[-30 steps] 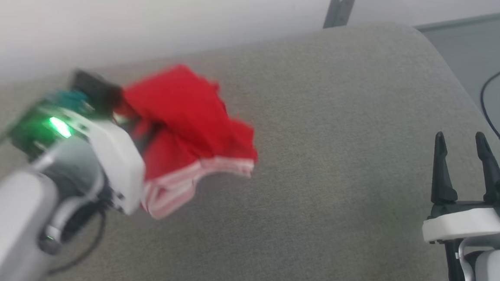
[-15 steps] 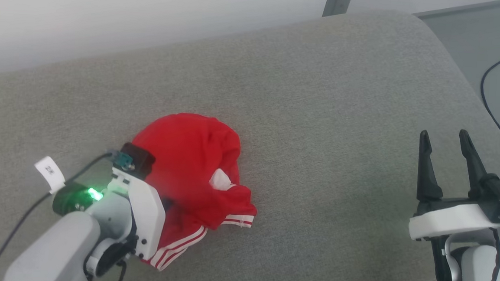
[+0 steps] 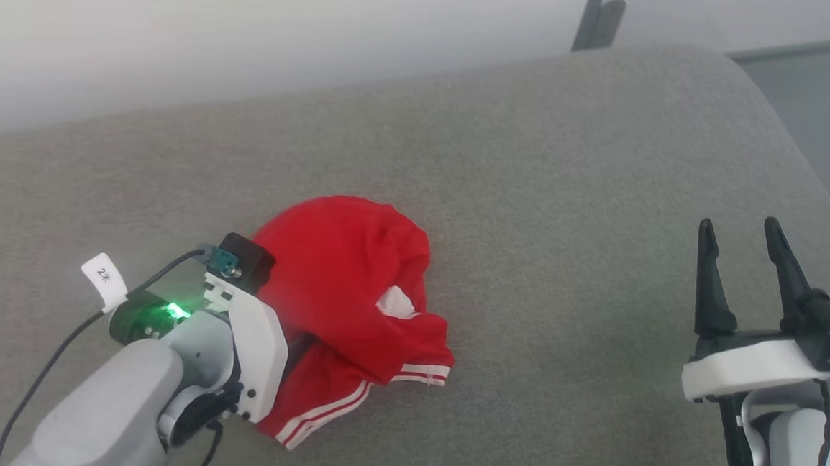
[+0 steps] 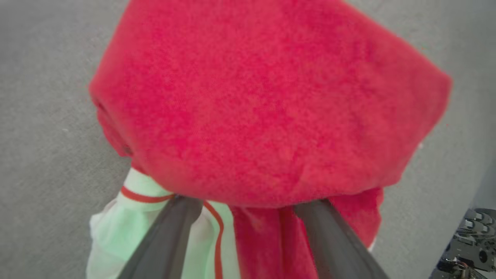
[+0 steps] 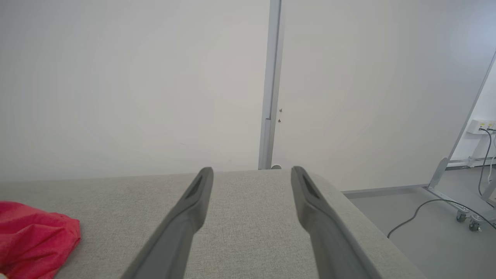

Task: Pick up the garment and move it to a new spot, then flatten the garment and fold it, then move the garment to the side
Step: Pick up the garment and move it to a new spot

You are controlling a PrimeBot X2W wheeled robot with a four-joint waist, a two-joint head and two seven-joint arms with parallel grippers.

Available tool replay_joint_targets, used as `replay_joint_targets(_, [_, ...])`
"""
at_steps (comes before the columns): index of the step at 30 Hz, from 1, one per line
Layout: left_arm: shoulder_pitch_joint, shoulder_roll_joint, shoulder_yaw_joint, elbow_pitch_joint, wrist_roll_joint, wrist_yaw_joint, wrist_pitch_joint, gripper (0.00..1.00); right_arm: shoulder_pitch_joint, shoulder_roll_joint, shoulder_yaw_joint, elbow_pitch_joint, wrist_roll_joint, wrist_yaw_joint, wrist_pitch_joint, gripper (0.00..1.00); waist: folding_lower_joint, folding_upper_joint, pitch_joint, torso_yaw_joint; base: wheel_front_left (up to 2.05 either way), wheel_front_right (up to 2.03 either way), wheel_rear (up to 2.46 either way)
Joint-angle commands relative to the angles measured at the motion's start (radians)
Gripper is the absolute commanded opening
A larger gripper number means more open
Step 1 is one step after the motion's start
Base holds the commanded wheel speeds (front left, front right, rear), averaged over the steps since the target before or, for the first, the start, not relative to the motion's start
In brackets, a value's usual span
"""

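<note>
Grey upholstery (image 3: 568,199) under crumpled garment (image 3: 340,272)

The grey cushion (image 3: 570,163) lies bare to the right of the garment (image 3: 348,272) — wide room there, up to the right gripper (image 3: 740,224), which is well apart with its fingers spread. The cloth heap drapes over the left gripper (image 4: 248,205) — red folds sit between its spread fingers (image 4: 170,232). The wall (image 3: 254,29) closes off the far edge.

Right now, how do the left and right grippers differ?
The left gripper is at the garment, its tips hidden under red cloth; the right gripper is apart from it, over bare cushion. The left points down at cloth; the right points toward the wall. Both stand open.
</note>
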Motion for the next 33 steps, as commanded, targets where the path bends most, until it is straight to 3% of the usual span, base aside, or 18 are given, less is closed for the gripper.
replay_joint_targets(1, [0.003,0.012,0.007,-0.012,0.016,0.002,-0.015,1.00,0.013,-0.006,0.000,0.002,-0.007,-0.001,-0.003,1.00,0.0000,0.0000,-0.027,0.023,0.00,0.00,0.00])
replay_joint_targets(7, [0.053,0.064,0.059,-0.087,0.007,0.026,-0.102,1.00,0.040,-0.020,0.004,0.008,-0.002,-0.001,-0.003,1.00,0.0000,0.0000,-0.080,0.072,0.00,0.00,0.00])
replay_joint_targets(14, [0.170,0.126,0.167,-0.170,-0.011,0.060,-0.303,1.00,0.066,-0.033,0.008,0.008,0.005,-0.001,-0.003,1.00,0.0000,0.0000,-0.126,0.125,0.00,0.00,0.00])
replay_joint_targets(24, [0.385,0.156,0.307,-0.221,-0.031,0.138,-0.584,1.00,0.114,-0.039,-0.003,0.002,0.015,-0.001,-0.003,1.00,0.0000,0.0000,-0.160,0.201,0.00,0.00,0.00])
replay_joint_targets(33, [0.525,0.152,0.395,-0.236,-0.058,0.161,-0.683,1.00,0.138,-0.033,-0.015,-0.005,0.019,-0.001,-0.003,1.00,0.0000,0.0000,-0.180,0.251,0.00,0.00,0.00])
